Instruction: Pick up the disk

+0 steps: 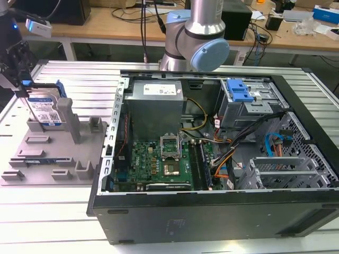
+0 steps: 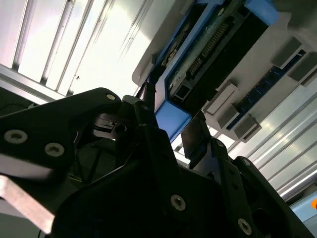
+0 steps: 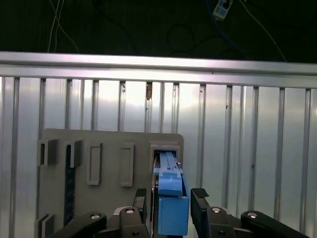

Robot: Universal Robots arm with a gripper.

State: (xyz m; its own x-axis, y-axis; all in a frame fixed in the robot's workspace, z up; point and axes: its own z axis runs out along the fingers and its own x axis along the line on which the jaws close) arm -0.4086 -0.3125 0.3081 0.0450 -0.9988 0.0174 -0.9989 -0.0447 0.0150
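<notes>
Disk (image 3: 172, 208) stands upright in grey fixture (image 3: 109, 141) — jaws apart, straddling it.

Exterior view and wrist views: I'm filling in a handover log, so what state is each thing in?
Silver rectangular hard disk with blue side rails: upright on edge, not lifted.
Black tool: open, straddling the disk's blue rail.
Grey plastic fixture plate: lying flat, disk slotted in it.
Black computer case: on its side, panel off.
</notes>
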